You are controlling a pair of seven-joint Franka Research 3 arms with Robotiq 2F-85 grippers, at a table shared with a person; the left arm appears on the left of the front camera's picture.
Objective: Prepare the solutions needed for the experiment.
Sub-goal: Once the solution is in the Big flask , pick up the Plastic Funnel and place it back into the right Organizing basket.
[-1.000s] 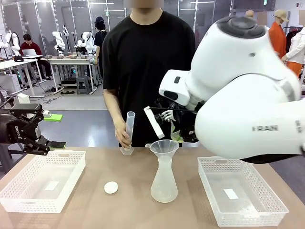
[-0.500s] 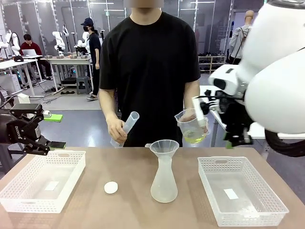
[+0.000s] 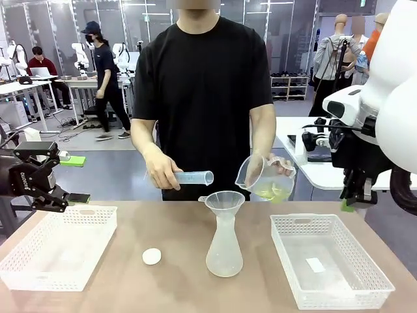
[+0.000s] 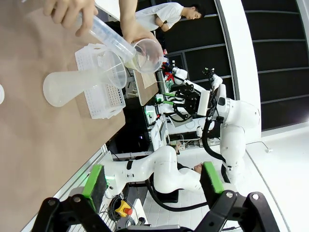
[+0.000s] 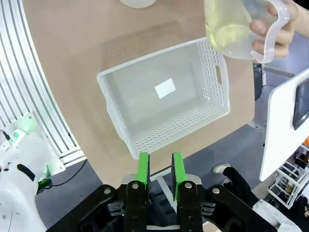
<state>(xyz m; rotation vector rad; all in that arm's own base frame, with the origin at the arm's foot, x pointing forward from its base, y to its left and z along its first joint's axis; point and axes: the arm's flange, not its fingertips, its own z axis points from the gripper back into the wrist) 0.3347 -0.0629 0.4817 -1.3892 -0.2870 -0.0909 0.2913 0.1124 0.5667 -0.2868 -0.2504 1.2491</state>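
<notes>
Pale yellow solution sits in a handled beaker, tilted by one hand just above and right of the funnel atop the conical flask. The other hand holds a graduated cylinder level, upper left of the flask. Left gripper, far left of the flask: jaws spread wide. Right gripper, right of the flask beyond a white basket: narrowly parted, empty.
</notes>
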